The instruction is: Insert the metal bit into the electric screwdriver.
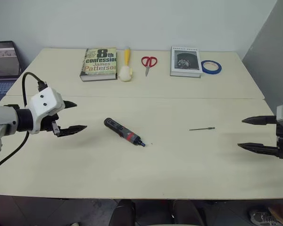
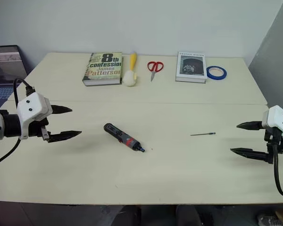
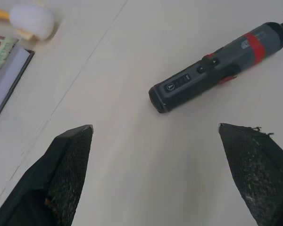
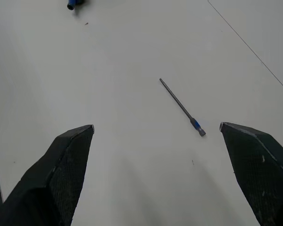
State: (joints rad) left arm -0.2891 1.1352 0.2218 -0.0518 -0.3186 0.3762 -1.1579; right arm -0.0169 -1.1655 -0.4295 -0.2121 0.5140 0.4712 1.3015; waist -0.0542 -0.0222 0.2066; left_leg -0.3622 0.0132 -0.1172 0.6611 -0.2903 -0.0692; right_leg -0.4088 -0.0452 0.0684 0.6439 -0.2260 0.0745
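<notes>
With both arms raised over the table (image 1: 179,165), we see the left gripper (image 1: 73,117) hanging with its two black fingers spread wide and nothing between them, well to the left of the screwdriver (image 1: 124,132). Across from it, the right gripper (image 1: 251,134) is likewise spread and empty, off to the right of the screwdriver and beyond the bit (image 1: 202,128).

We find the screwdriver lying flat near the table's middle, its butt end toward the left gripper and its red-banded, tapered tip angled toward the near edge and the right. From the left wrist, it (image 3: 219,66) lies just ahead of the parted fingers, apart from both. To the screwdriver's right, well apart from it, rests the bit, thin and dark, lying nearly parallel to the near edge; from the right wrist, it (image 4: 181,106) sits on bare tabletop between and ahead of the fingers.

Behind the screwdriver, along the far edge, we count a paperback (image 1: 99,63), a brush (image 1: 126,66), scissors (image 1: 148,62), a second book (image 1: 185,61) and blue tape (image 1: 211,67).
</notes>
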